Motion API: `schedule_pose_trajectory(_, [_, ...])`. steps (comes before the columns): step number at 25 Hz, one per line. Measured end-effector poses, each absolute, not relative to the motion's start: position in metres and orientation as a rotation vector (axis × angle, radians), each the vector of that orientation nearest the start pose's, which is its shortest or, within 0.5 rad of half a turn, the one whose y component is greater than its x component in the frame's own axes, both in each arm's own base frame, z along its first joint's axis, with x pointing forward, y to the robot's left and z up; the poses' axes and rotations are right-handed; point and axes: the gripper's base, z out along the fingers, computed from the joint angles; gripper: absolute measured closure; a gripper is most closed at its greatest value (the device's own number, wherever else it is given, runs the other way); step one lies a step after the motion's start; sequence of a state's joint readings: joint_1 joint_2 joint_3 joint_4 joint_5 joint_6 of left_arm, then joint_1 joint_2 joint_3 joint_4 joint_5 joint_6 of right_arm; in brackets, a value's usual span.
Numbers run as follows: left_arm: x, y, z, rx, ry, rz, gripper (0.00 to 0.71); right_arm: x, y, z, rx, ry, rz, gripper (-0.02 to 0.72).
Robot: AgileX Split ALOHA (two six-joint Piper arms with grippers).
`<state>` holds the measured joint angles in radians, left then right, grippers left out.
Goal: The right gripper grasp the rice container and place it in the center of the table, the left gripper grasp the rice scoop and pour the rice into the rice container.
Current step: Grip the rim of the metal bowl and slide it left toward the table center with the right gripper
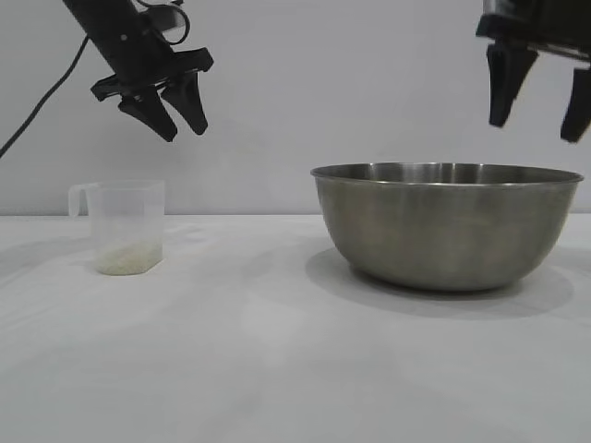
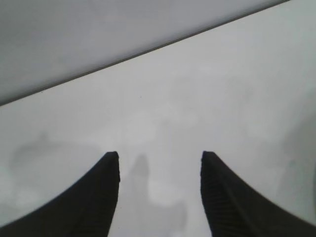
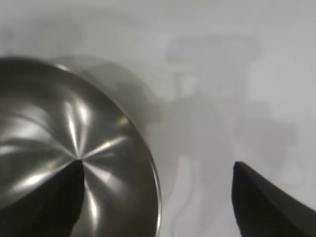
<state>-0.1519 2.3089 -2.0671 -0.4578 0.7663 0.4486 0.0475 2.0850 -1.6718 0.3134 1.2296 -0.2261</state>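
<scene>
Right gripper (image 1: 540, 115): upper right of the exterior frame, pointing steeply down, fingers parted wide, empty. It hangs above the right-hand rim of the rice container (image 1: 447, 224), not touching. In the right wrist view one finger lies over the bowl's interior and the other over bare table outside, so the rim runs between them; judged, a straight descent would straddle the wall for a rim grasp.

Rice container: steel bowl, upright, empty, resting right of centre in the exterior frame. The centre of the table lies to its left, so the carry would run leftward.

Left gripper (image 1: 166, 106): upper left, angled down, fingers moderately apart, empty. It hangs above and slightly right of the rice scoop (image 1: 125, 226), clearly the nearer arm to it.

Rice scoop: left of frame, upright, handle toward the left edge, the rice (image 1: 128, 257) a thin layer at its bottom.

Table (image 1: 277, 369): white, matte, flat. Plain pale wall behind.
</scene>
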Motion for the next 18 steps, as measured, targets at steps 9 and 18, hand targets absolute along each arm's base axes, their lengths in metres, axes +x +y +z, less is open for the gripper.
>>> schedule_pose_trajectory(9, [0.515, -0.107, 0.223, 0.454, 2.382, -0.399, 0.389, 0.419, 0.047, 0.191, -0.256, 3.081, 0.477, 0.238])
schedule_pose_trajectory(18, [0.515, -0.107, 0.223, 0.455, 2.384, -0.400, 0.389, 0.422, 0.050, 0.171, -0.248, 3.112, 0.527, 0.507])
